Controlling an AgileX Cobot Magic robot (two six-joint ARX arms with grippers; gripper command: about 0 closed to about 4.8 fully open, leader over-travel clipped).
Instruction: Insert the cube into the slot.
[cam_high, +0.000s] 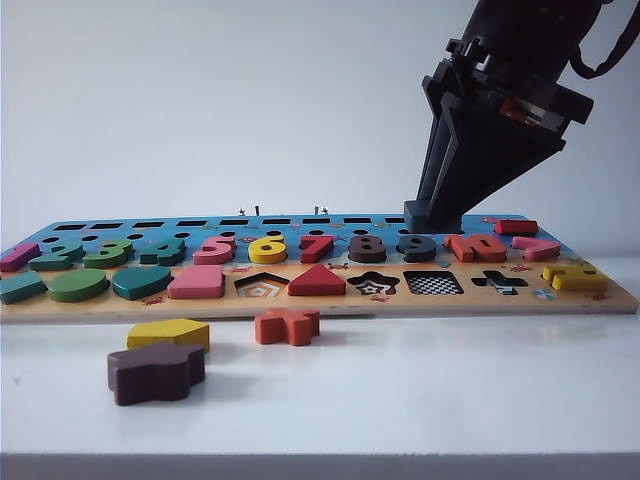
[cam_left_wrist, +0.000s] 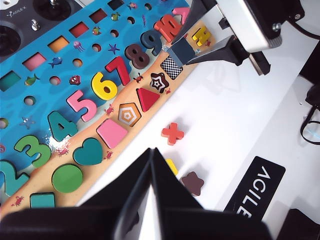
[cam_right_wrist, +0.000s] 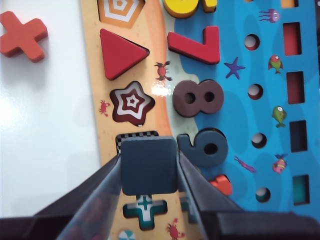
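one cube in right gripper above one slot; left gripper seemingly closed.

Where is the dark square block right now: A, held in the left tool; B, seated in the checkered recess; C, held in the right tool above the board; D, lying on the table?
C: the right tool grips the dark square block over the checkered recess.

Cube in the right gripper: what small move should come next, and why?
Probably lower it a little further onto the slot. The right gripper holds the cube flat above the board, covering most of the checkerboard recess, not yet seated. The left gripper waits aside, shut.
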